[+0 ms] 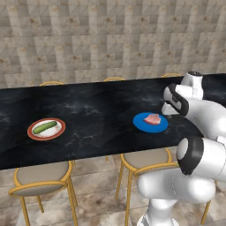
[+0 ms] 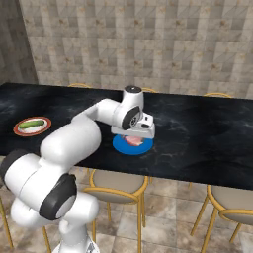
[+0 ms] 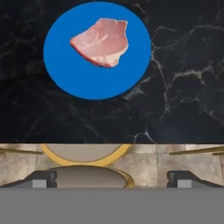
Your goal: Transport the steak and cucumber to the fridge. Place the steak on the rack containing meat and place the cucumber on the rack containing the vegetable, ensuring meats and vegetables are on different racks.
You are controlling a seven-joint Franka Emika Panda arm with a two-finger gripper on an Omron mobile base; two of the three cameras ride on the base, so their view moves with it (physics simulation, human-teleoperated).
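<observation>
tool (image 3: 112, 177): released, fingers wide apart, grasping nothing, lower frame | steak (image 3: 101, 41): on blue plate (image 3: 74, 78), upper left of hand view, on black marble surface (image 3: 183, 87) | cucumber (image 1: 45, 127): on red-rimmed plate (image 1: 32, 132), left of left base view, well apart from steak

The steak (image 3: 101, 41) is pink-red with a paler edge, on a solid blue plate (image 3: 74, 81). The green cucumber (image 1: 45, 127) lies on a red-rimmed white plate (image 1: 32, 130). White veins marble the black counter (image 1: 97, 110).
</observation>
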